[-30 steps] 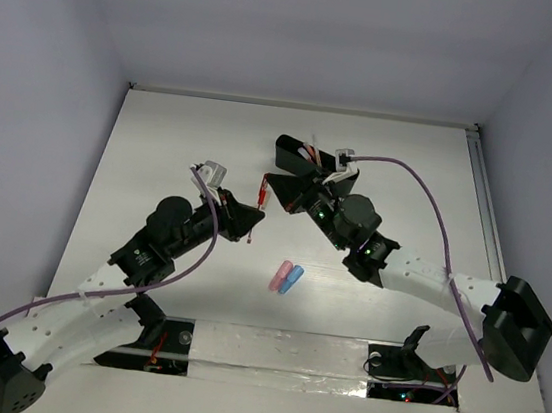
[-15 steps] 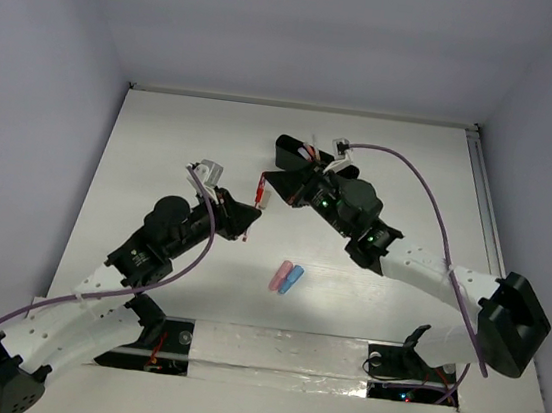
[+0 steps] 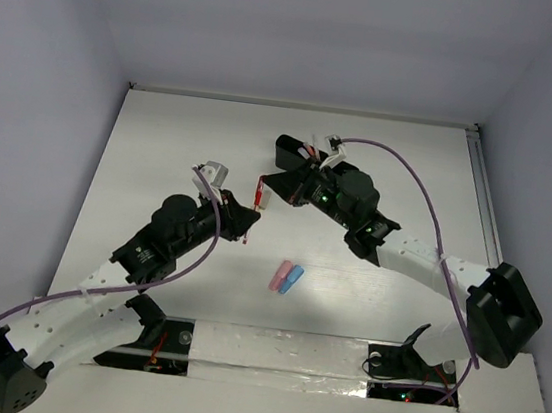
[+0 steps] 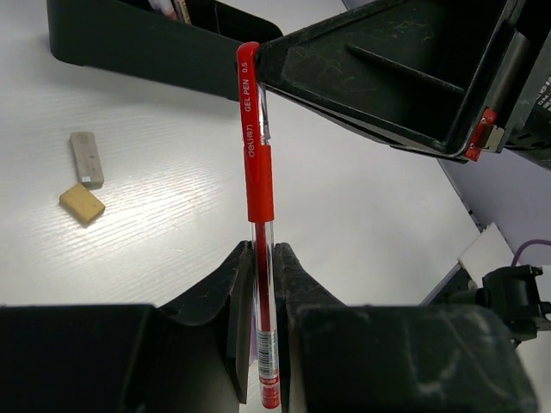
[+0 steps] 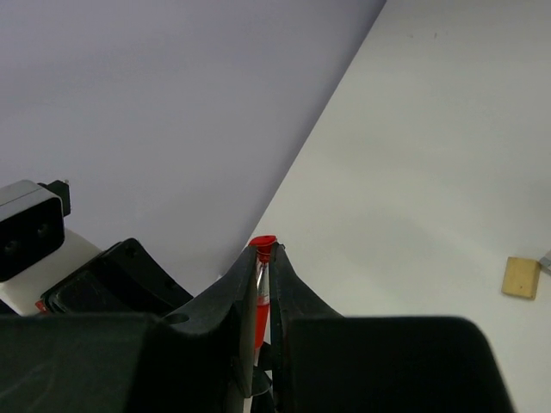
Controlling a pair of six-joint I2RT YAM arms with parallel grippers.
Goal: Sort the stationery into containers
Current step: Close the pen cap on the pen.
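Observation:
A red gel pen (image 4: 258, 172) is held at both ends. My left gripper (image 4: 263, 267) is shut on its clear barrel, and my right gripper (image 5: 263, 258) is shut on its red cap end (image 5: 263, 245). In the top view the pen (image 3: 257, 199) spans from my left gripper (image 3: 245, 225) to my right gripper (image 3: 271, 188), above the table. The long black tray (image 3: 287, 154) lies just behind them with pens in it; its wall shows in the left wrist view (image 4: 129, 47). A pink capsule (image 3: 276, 276) and a blue capsule (image 3: 292, 279) lie side by side.
A grey-white eraser (image 4: 86, 159) and a tan eraser (image 4: 82, 204) lie on the table just right of the pen. The tan eraser also shows in the right wrist view (image 5: 521, 277). Both arms meet at the table's middle, with the walls beyond.
My right gripper has shifted slightly down and stayed closed on the pen's cap end. My left gripper has kept its hold on the pen and barely moved.

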